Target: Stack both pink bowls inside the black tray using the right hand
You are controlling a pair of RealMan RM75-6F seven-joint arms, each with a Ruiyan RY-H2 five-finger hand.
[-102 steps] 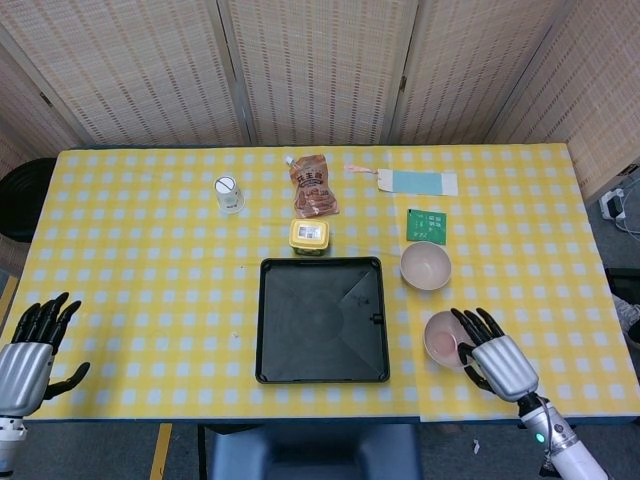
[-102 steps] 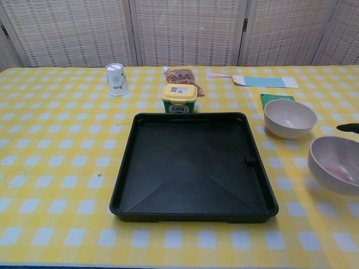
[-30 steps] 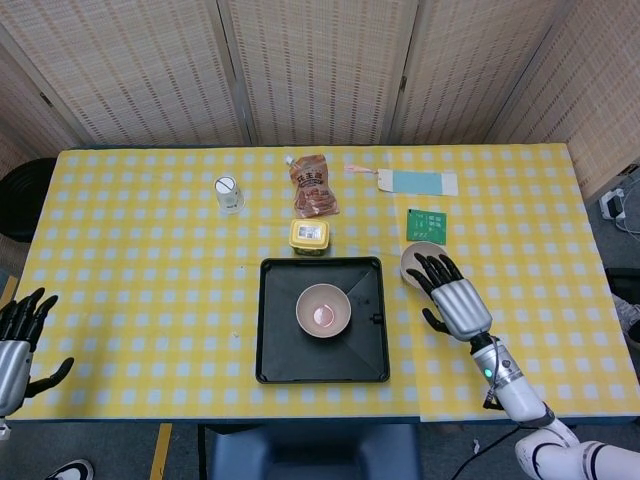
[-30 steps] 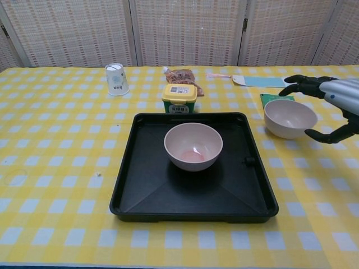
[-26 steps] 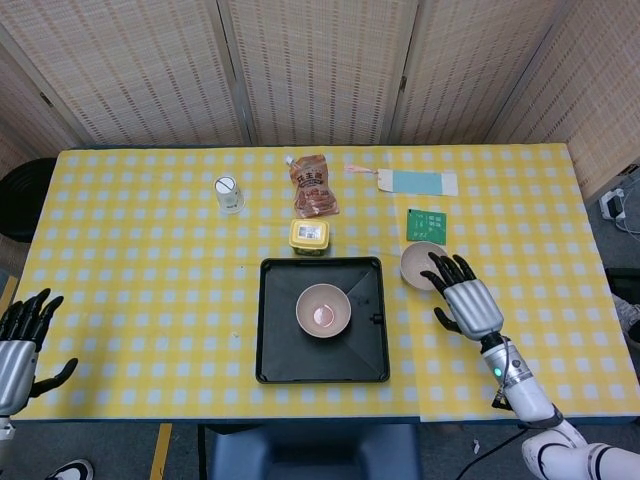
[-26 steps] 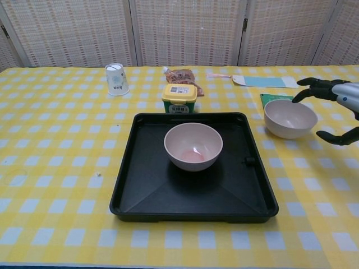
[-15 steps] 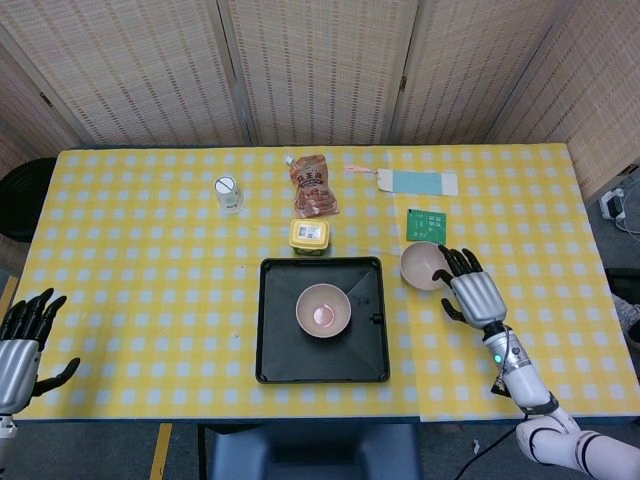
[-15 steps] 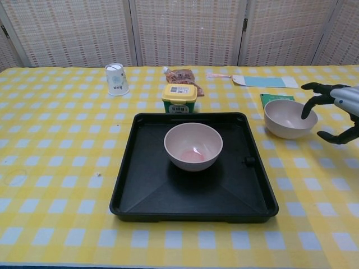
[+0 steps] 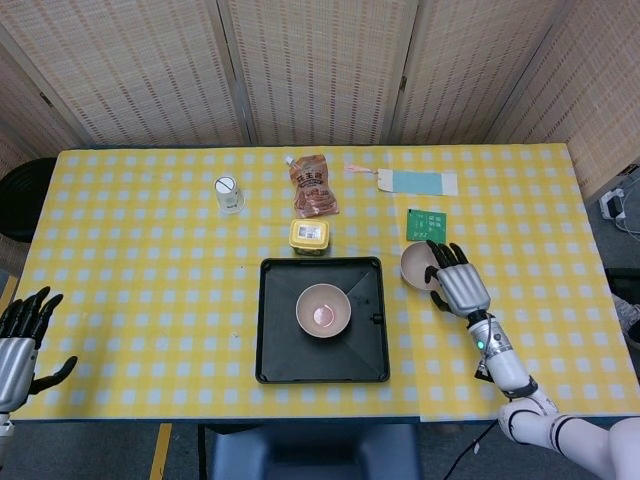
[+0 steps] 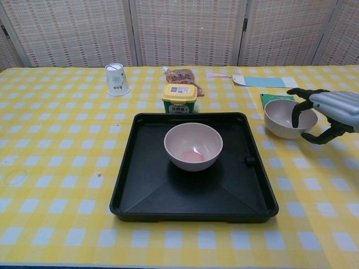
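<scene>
One bowl (image 10: 193, 146) is already sitting upright in the middle of the black tray (image 10: 134, 193); the second bowl (image 10: 283, 119) is standing on the desk (image 10: 56, 168) just beside the tray's far right corner, touching a green card (image 9: 427, 225) in the head view.

Your right hand (image 10: 322, 112) is at that second bowl. Its fingers (image 10: 295, 115) are hooking over the right rim and dipping inside, while the thumb is reaching along the outer wall. Whether the pinch has closed cannot be told from either view, and the bowl appears to be resting on the desk.

To complete the grasp well:
- Close thumb and fingers on the rim wall until the bowl is firmly pinched.
- Lift straight up, high enough to clear the tray's raised edge, keeping the bowl level.
- Carry it left until it is centred over the bowl in the tray, then lower it so the two are nesting before releasing.

Your left hand (image 9: 17, 340) is hovering above the near left desk edge, fingers spread and holding nothing.
</scene>
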